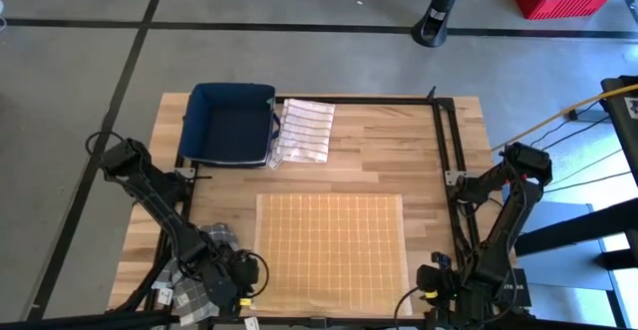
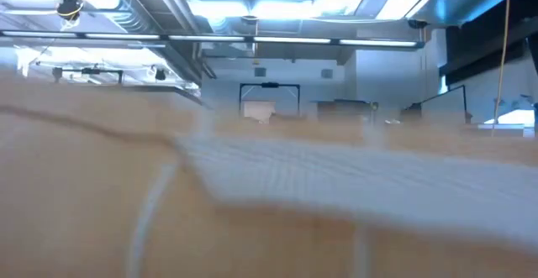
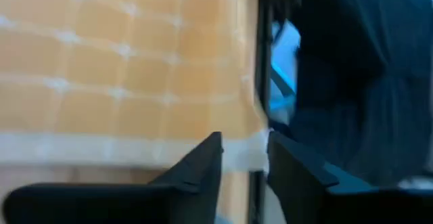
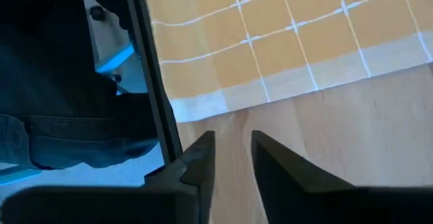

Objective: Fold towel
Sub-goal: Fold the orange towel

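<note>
An orange towel (image 1: 329, 250) with a white grid lies spread flat on the near middle of the wooden table. My left gripper (image 1: 249, 275) hovers at the towel's near-left corner. In the left wrist view, my left gripper (image 3: 245, 158) is open and the white-edged corner (image 3: 243, 146) shows in the gap. My right gripper (image 1: 431, 282) is at the near-right corner. In the right wrist view, my right gripper (image 4: 232, 146) is open over bare wood, just short of the towel's white border (image 4: 203, 105). The low view shows the towel (image 2: 252, 186) as a blur. My left gripper has its fingers (image 3: 210, 160) on either side of the towel's near-left corner (image 3: 243, 146), slanting down from the left side. I cannot tell whether they touch the cloth. The corner lies on the table.
A dark blue bin (image 1: 229, 121) stands at the far left, with a striped white towel (image 1: 304, 131) on the table beside its right side. A grey checked cloth (image 1: 204, 260) lies under the left arm. A black frame rail (image 1: 444, 170) runs along the table's right side.
</note>
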Tool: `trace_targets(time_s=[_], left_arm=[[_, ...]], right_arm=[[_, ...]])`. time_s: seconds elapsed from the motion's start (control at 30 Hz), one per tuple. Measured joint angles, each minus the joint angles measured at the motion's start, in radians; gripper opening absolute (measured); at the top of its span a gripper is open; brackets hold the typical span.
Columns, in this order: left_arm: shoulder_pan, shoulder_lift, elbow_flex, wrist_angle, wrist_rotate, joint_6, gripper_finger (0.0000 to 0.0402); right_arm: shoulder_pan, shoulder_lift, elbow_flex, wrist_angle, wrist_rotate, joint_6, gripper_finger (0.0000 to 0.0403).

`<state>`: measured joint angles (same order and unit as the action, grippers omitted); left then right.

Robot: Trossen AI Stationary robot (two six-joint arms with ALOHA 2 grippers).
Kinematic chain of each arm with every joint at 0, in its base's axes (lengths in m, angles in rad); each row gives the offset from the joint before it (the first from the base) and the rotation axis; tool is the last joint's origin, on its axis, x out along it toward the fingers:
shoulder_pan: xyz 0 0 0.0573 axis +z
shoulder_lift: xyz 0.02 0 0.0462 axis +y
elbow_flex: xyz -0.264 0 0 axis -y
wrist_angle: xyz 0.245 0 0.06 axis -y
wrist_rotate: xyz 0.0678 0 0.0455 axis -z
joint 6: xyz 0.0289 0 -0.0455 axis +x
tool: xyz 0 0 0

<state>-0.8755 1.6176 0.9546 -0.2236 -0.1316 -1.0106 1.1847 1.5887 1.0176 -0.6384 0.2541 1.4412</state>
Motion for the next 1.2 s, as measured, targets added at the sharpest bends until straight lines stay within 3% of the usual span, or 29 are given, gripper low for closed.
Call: trace_targets(time_s=[0.13, 0.2, 0.3, 0.43, 0.63, 0.73, 0.93, 1.2], left_arm=[[0.032, -0.007, 0.0, -0.003, 0.258, -0.062, 0.0147], [0.05, -0.02, 0.0, -0.002, 0.311, -0.095, 0.0154], [0.072, -0.034, 0.001, 0.001, 0.16, -0.016, 0.0156], [0.105, -0.016, 0.001, -0.033, -0.101, 0.123, 0.0156], [0.215, 0.061, 0.001, -0.205, -0.142, 0.19, 0.0157], [0.266, 0.106, 0.001, -0.278, -0.135, 0.208, 0.0157], [0.325, 0.151, 0.007, -0.338, -0.087, 0.228, 0.0157], [0.389, 0.154, 0.004, -0.362, -0.101, 0.211, 0.0157]], right_arm=[[0.0, -0.002, 0.001, 0.001, -0.009, 0.015, 0.0126], [-0.009, -0.002, 0.002, 0.001, -0.013, 0.012, 0.0135], [-0.032, -0.002, 0.002, 0.001, 0.023, -0.05, 0.0142], [-0.088, -0.002, 0.002, 0.013, 0.208, -0.231, 0.0142], [-0.21, 0.017, 0.003, -0.034, 0.375, -0.518, 0.0142], [-0.284, 0.037, -0.009, -0.036, 0.34, -0.637, 0.0142], [-0.392, 0.052, -0.119, 0.002, 0.145, -0.744, 0.0142], [-0.451, 0.001, -0.262, -0.052, 0.071, -0.819, 0.0142]])
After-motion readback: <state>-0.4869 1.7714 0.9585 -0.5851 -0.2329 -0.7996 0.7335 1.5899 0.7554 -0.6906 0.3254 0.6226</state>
